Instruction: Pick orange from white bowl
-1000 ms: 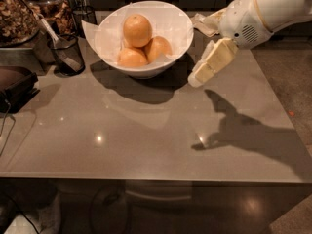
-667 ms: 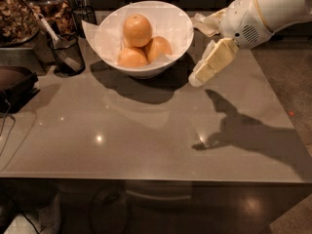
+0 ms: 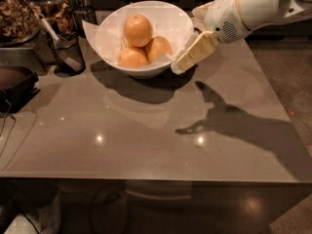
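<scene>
The white bowl (image 3: 105, 35) stands at the back of the grey table, a little left of centre. Three oranges lie in it: one on top (image 3: 137, 29), one at the lower left (image 3: 132, 57) and one at the right (image 3: 159, 48). My gripper (image 3: 183, 62) comes in from the upper right on a white arm (image 3: 253, 6). It hangs just outside the bowl's right rim, tip pointing down and left, level with the right orange. It holds nothing that I can see.
A small dark see-through cup (image 3: 68, 52) with a utensil in it stands left of the bowl. Jars of brown food (image 3: 19, 13) stand at the back left. A dark object (image 3: 14, 84) lies at the left edge. The grey tabletop (image 3: 146, 135) stretches toward me.
The gripper has moved left and slightly up, from a spot apart from the bowl to right beside its right rim. The bowl and oranges have not moved.
</scene>
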Tool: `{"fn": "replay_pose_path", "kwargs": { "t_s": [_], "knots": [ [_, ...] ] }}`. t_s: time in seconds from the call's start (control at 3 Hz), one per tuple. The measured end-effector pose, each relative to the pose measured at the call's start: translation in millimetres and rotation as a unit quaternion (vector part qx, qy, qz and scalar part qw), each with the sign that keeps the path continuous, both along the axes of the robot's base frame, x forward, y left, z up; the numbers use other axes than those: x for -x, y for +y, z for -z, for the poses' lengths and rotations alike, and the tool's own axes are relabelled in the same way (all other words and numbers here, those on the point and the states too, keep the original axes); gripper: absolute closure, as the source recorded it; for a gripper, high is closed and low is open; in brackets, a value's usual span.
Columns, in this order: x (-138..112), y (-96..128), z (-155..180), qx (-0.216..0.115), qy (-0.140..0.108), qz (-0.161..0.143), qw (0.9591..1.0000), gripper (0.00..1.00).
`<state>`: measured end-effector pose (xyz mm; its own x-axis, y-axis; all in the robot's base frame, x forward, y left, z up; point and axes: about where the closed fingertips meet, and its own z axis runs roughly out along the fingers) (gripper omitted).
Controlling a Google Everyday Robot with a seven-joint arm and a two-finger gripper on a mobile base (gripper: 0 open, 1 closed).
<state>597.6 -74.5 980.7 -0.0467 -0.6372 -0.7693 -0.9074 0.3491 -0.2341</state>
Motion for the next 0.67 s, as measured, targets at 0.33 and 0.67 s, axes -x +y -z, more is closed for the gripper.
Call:
{"fn": "replay_pose_path", "kwargs": {
  "t_s": [0.33, 0.67],
  "knots": [
    [-2, 3, 0, -0.005, -0.005, 0.003, 1.0000, 0.00],
    [-18, 11, -6, -0.041, -0.026, 0.025, 0.9985, 0.00]
  ]
}}
